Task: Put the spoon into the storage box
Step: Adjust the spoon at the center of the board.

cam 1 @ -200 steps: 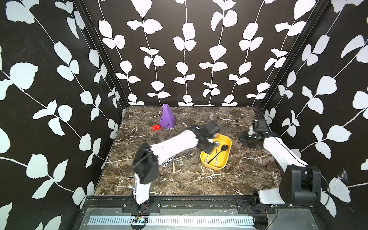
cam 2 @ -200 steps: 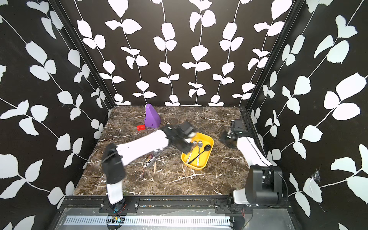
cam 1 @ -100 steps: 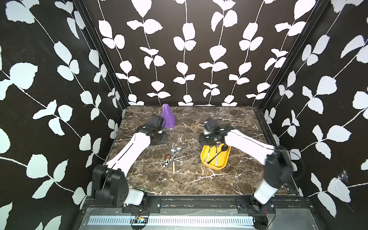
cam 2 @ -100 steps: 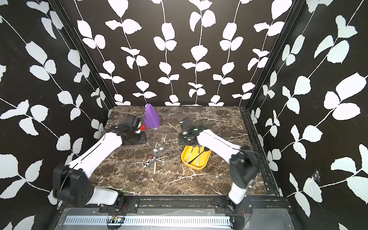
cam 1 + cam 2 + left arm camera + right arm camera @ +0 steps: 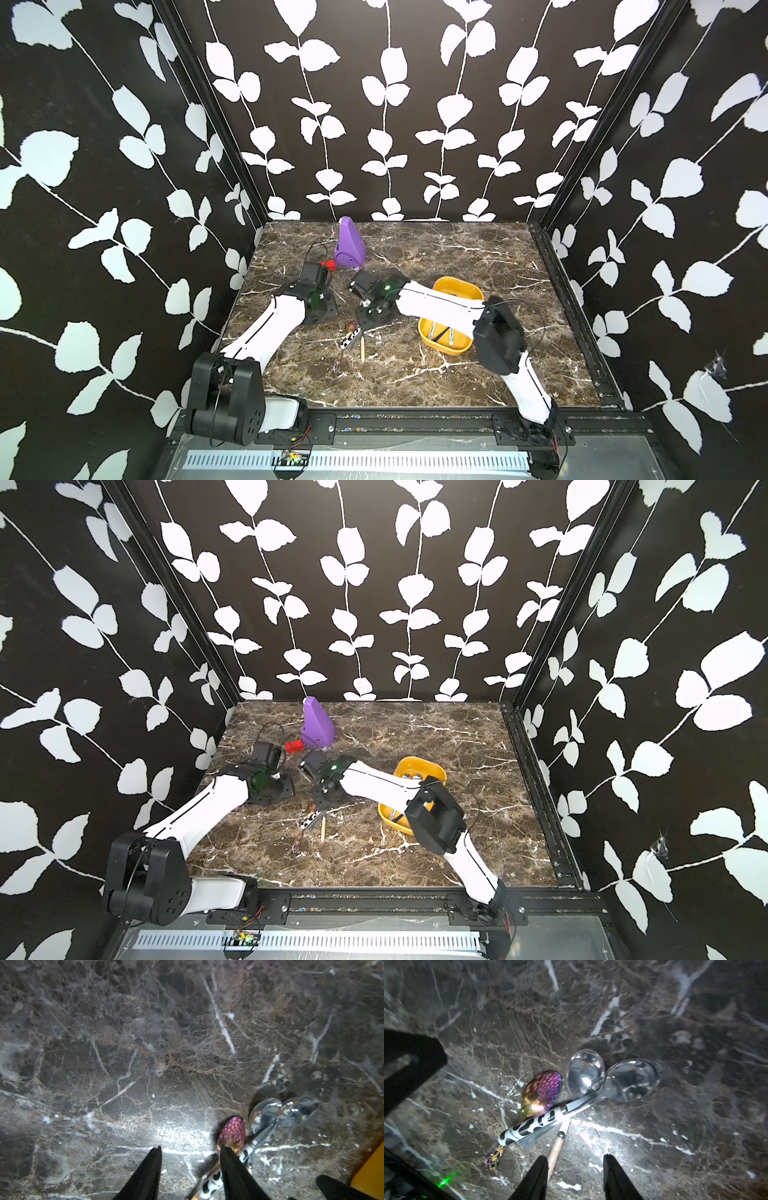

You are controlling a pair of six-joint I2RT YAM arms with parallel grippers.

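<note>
Four spoons lie heaped on the marble: an iridescent spoon [image 5: 542, 1093], a cow-patterned-handled spoon [image 5: 529, 1126], a wooden-handled spoon [image 5: 557, 1147] and a plain grey-handled spoon. The heap [image 5: 351, 334] shows in both top views. My right gripper [image 5: 575, 1157] hangs open just above it, one finger beside the wooden handle, nothing between the fingers. My left gripper [image 5: 192, 1148] is open over bare marble, one finger in front of the iridescent spoon [image 5: 231, 1132]. The yellow storage box [image 5: 444, 349] stands right of the heap, under my right arm, with spoons lying inside.
A purple wedge [image 5: 349, 245] and a small red block [image 5: 330, 264] stand behind the two grippers. Black rails run along the table's right and front edges, and patterned walls close in three sides. The box's corner [image 5: 369, 1174] shows in the left wrist view.
The left arm swung from over the storage box back to the left of the heap. The right arm came from the right edge across the box to the heap.
</note>
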